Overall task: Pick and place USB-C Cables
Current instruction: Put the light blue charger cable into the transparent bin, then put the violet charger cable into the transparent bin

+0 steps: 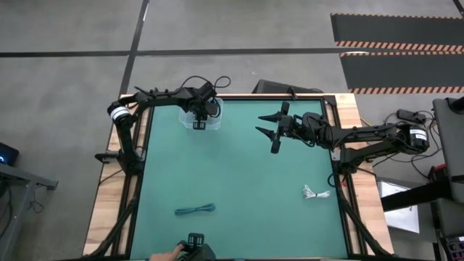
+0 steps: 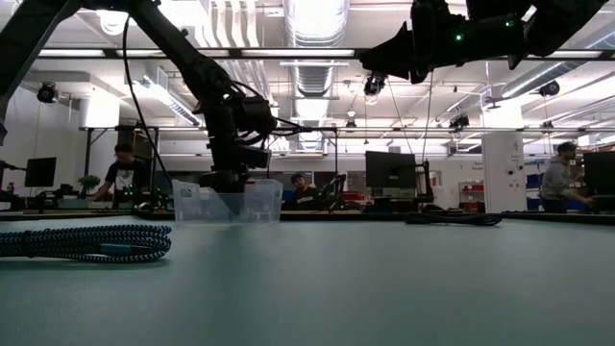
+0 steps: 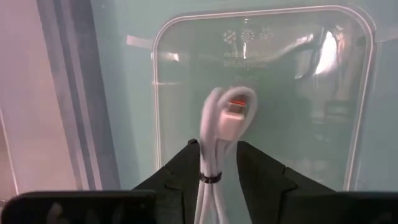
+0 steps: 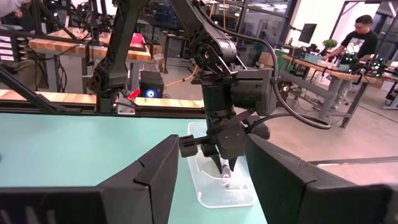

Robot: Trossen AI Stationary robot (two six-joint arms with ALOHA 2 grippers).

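A white USB-C cable bundle (image 3: 219, 124) sits in my left gripper (image 3: 217, 146), which is part open around it above a clear plastic container (image 1: 196, 123) at the far left of the green mat. The right wrist view shows that cable (image 4: 225, 176) hanging down into the container (image 4: 214, 196). My right gripper (image 1: 271, 130) hovers open over the far middle of the mat, holding nothing. A teal cable (image 1: 194, 210) lies flat near the near edge, and it also shows in the low view (image 2: 86, 242). A second white cable (image 1: 315, 193) lies by the right edge. Black cable shows on my left arm. My left gripper has the white bundle loosely between its two fingers, near the dark tie band (image 3: 210, 178) around the strands. The fingers come from above, pointing down, and lie along the bundle. The looped end with the connector (image 3: 236, 111) hangs below the fingertips inside the container; whether it touches the floor I cannot tell.
The mat (image 1: 246, 174) lies open between the two loose cables. A wooden table border (image 1: 355, 145) frames it. At the near edge stands a small dark object (image 1: 196, 243) with a person's hand (image 1: 163, 255) beside it. People sit and stand at desks in the room beyond.
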